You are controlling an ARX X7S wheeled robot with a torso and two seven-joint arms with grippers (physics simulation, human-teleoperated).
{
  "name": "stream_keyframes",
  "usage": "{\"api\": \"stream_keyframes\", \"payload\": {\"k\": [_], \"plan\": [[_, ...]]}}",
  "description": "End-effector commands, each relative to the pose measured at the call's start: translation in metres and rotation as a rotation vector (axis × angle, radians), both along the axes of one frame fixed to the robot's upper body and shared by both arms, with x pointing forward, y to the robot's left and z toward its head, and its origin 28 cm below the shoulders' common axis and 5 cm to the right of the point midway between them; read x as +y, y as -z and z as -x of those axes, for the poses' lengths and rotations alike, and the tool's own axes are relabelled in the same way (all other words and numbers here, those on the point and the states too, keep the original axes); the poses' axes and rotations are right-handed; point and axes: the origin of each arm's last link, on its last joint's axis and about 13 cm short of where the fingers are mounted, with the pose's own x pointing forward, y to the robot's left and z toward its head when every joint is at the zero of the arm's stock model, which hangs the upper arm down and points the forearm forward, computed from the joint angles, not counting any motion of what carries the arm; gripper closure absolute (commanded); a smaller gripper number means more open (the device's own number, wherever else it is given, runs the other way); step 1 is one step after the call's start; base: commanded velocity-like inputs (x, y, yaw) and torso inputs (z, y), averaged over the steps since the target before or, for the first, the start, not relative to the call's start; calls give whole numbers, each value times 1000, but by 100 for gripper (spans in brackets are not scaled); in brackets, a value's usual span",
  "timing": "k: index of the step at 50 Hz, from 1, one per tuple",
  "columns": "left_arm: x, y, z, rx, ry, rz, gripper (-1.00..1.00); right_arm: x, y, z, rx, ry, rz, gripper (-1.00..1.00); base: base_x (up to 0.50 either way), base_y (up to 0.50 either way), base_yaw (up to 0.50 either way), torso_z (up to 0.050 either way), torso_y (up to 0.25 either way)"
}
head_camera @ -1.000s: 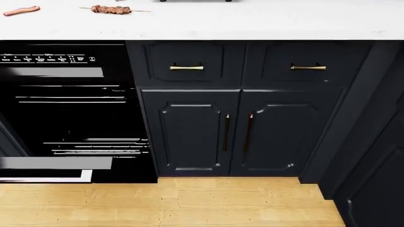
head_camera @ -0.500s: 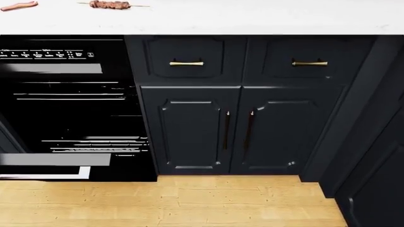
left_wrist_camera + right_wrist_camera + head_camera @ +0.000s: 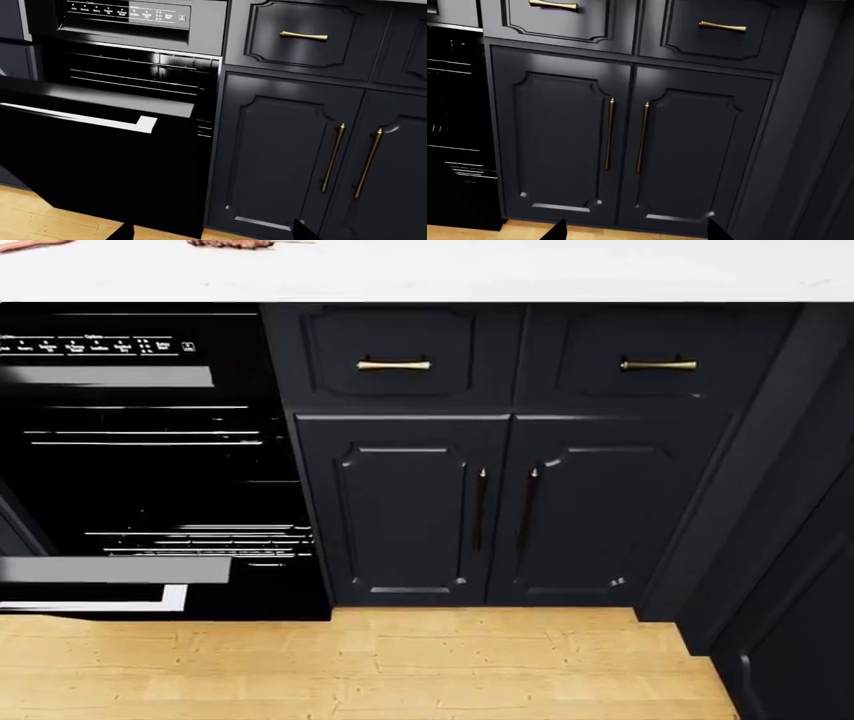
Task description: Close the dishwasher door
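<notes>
In the left wrist view, the left tool [image 3: 210,232] is showing only two dark fingertips at the frame edge, spread wide apart and gripping nothing. The right tool [image 3: 635,231] is likewise standing spread and empty in its own view. Beyond them, the dishwasher door [image 3: 100,170] is hanging partly open, tilting outward over the wooden floor [image 3: 400,670], its silver handle [image 3: 80,119] running along its upper edge. Just beside it, navy cabinet doors [image 3: 514,510] with brass handles are standing closed. Farthest back, the white counter [image 3: 467,270] is running above.
</notes>
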Motion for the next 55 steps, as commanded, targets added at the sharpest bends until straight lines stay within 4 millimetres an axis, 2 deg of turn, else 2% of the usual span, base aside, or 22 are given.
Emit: {"api": "stream_keyframes", "payload": {"k": [1, 55], "plan": [[1, 0, 1, 0, -1, 0, -100, 0, 0, 1, 1, 0, 0, -100, 0, 0, 0, -20, 0], [0, 0, 0, 0, -3, 1, -100, 0, 0, -1, 0, -1, 2, -100, 0, 0, 0, -20, 0]]}}
